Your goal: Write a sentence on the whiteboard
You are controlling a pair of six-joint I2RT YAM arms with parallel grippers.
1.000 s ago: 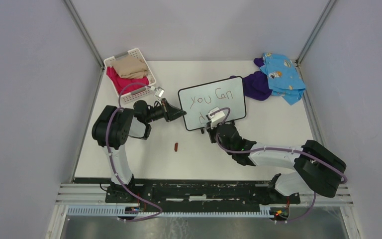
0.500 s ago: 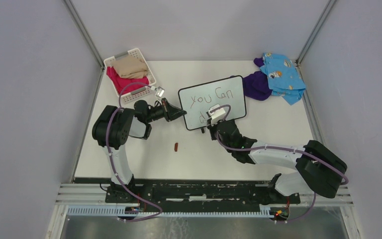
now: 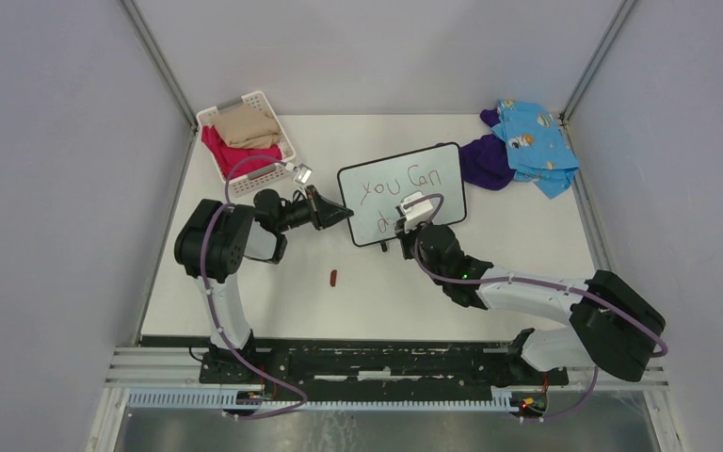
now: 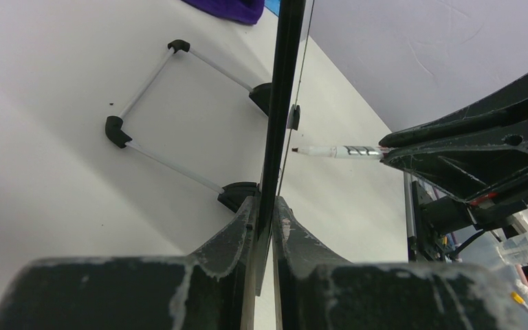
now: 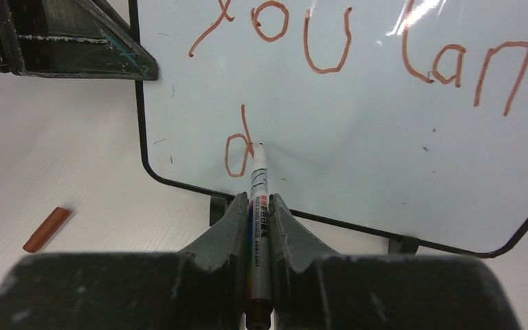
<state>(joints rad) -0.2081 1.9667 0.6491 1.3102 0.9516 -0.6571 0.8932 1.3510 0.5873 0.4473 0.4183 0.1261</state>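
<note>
we are noting: right gripper fingers are pinching the marker, its tip at the whiteboard, just beside a "d". left gripper is clamping the whiteboard's left edge. the whiteboard is standing near the table's middle, the sentence reading "you can d".

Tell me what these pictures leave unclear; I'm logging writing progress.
- Top view: the right gripper covers part of the sentence's second line on the whiteboard.
- Left wrist view: whiteboard edge-on in the left gripper, writing face hidden.
- Right wrist view: frame edge cuts off the whiteboard's right end; whether the marker tip touches is unclear.
</note>
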